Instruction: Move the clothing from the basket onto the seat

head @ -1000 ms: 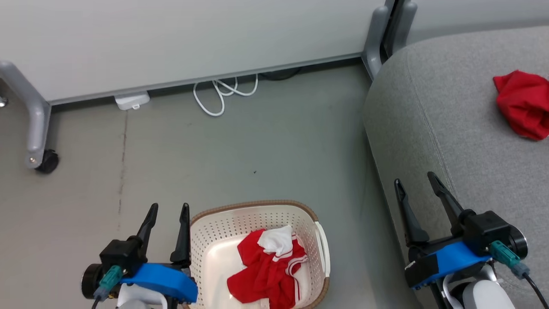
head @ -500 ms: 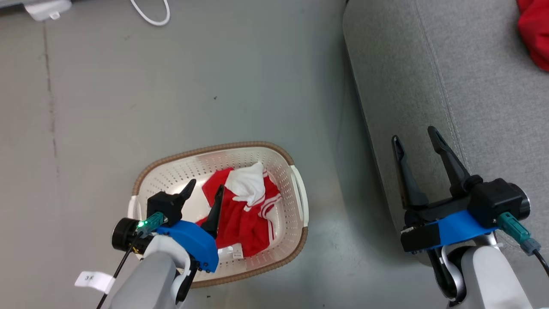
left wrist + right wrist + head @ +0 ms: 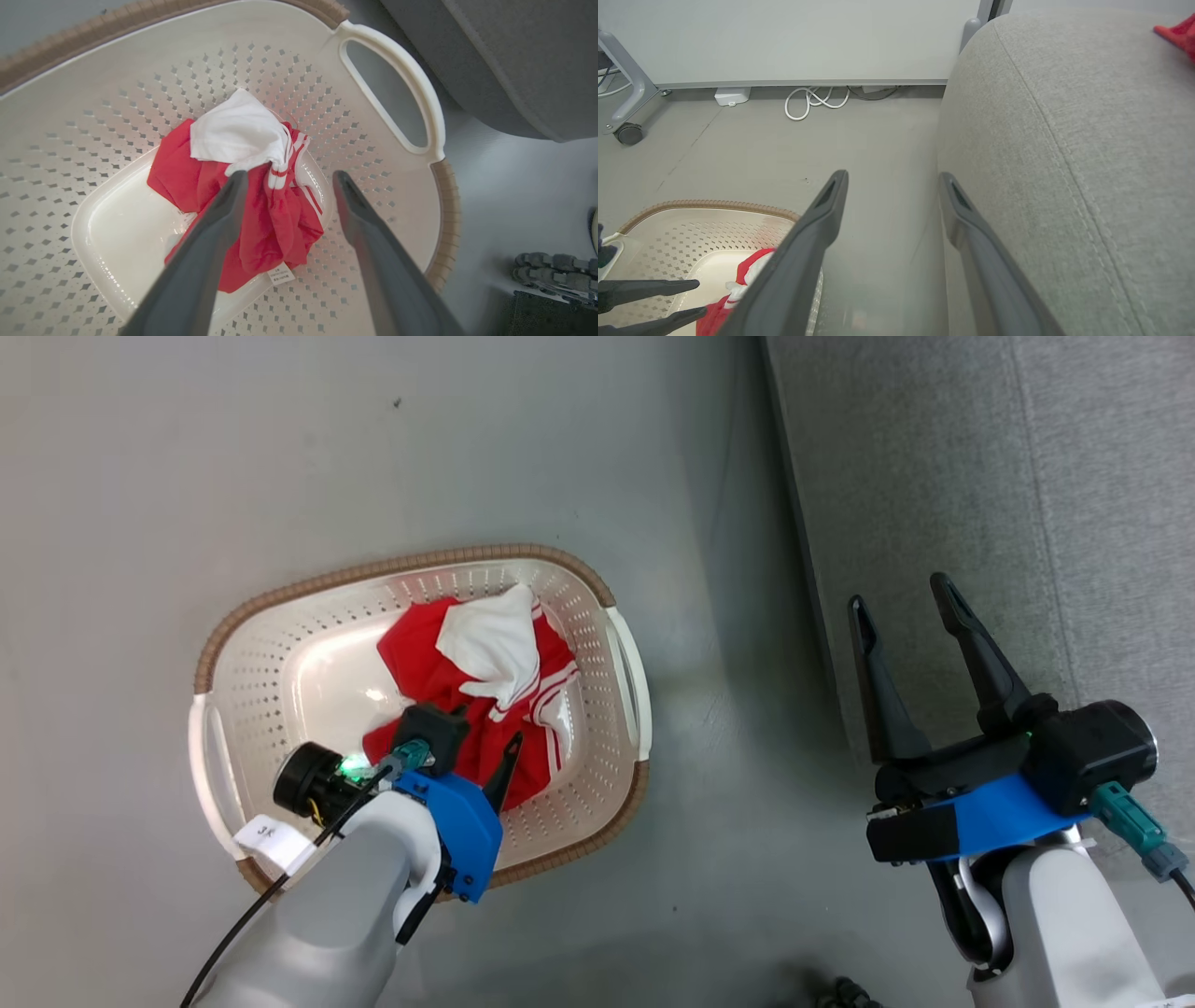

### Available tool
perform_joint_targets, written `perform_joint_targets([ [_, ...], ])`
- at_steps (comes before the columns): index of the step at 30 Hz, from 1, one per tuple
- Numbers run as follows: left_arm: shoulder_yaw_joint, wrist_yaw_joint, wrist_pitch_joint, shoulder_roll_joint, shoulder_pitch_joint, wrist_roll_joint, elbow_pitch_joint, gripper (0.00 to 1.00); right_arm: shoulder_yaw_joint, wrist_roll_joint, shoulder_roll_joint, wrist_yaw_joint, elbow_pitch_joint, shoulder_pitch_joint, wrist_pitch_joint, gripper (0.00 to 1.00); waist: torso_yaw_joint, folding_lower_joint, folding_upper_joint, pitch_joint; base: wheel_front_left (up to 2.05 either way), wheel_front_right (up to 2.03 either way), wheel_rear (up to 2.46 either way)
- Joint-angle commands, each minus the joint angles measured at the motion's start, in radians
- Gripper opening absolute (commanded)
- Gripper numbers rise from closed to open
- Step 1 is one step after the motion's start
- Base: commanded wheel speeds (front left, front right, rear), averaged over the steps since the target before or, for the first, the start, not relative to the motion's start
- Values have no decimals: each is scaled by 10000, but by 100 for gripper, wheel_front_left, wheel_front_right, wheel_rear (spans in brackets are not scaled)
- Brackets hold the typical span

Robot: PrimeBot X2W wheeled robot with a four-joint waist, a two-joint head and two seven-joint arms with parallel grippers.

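Note:
The cream basket (image 3: pixel 280 593) with its brown rim stands on the floor left of the grey seat (image 3: pixel 980 476). A crumpled red and white piece of clothing (image 3: pixel 485 663) lies inside it. My left gripper (image 3: pixel 471 747) reaches down into the basket, open. In the left wrist view the left gripper (image 3: pixel 289 175) hangs just above the clothing (image 3: pixel 187 177), its fingers either side of the garment's right part. My right gripper (image 3: pixel 896 591) stands open and empty over the seat's edge. Another red garment (image 3: pixel 1178 32) lies far back on the seat (image 3: pixel 1064 140).
A white cable (image 3: pixel 815 100), a white adapter (image 3: pixel 731 95) and a grey caster leg (image 3: pixel 628 133) sit along the wall panel. Grey floor separates the basket (image 3: pixel 705 205) from the seat. A dark wheel-like part (image 3: pixel 551 275) is near the basket's handle (image 3: pixel 387 51).
The head camera has tilted down, shifting the whole picture. My left gripper has gone from beside the basket to inside it, over the clothing. The right gripper has moved down.

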Motion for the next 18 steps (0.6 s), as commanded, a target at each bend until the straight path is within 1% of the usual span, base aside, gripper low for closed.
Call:
perform_joint_targets([
  [1,-258,-4,0,33,-308,-168,130,100,38,-63,9,2,-65,-191,-33,100,-15,-2,0,278,0,0,0],
  [7,-1205,-4,-18,37,-984,-804,638,100,191,17,9,2,-256,-285,-66,100,-90,-2,0,828,0,0,0],
  [12,-1567,-4,153,-117,-1520,-1181,1235,100,287,87,9,2,-391,-354,-143,100,-251,-2,0,1313,0,0,0],
  [18,-1904,-4,240,-104,-1966,-1587,1676,100,331,206,9,2,-458,-411,-233,100,-413,-2,0,1777,0,0,0],
])
